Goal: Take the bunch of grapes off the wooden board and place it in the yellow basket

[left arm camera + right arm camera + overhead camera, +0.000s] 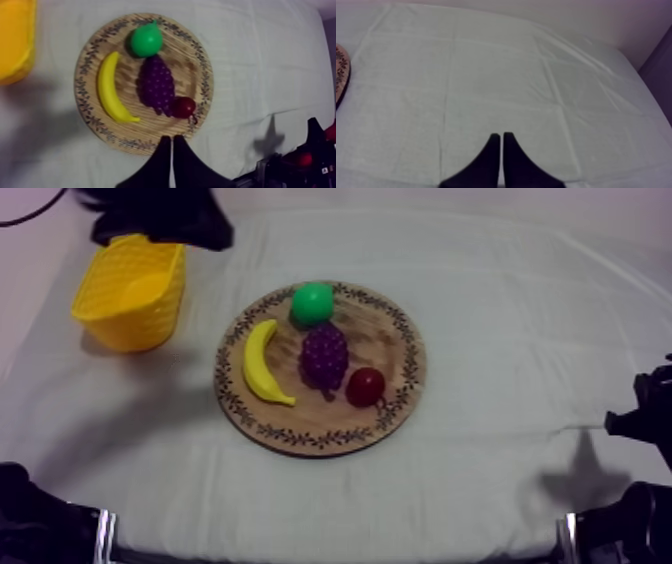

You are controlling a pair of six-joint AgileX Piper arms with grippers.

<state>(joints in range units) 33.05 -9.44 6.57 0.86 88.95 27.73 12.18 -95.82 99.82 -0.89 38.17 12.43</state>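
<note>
Ok, grapes (324,358) lie mid-board (400,403). Banana (260,363) is just beside them on the basket side, pear (311,303) at their far end, small red fruit (365,386) close on the other side. Basket (130,293) stands on the cloth (500,308), apart from the board, far left.

L gripper (171,139): fingers pressed together in a narrow wedge, nothing held, hanging high near the basket's far edge, off to the left of the board. L arm (160,218) comes in upper left, above the basket's far edge.

R gripper (501,135): fingers pressed together too, nothing between, over bare cloth, board rim off to one side. R arm (645,413) sits low at the right edge.
</note>
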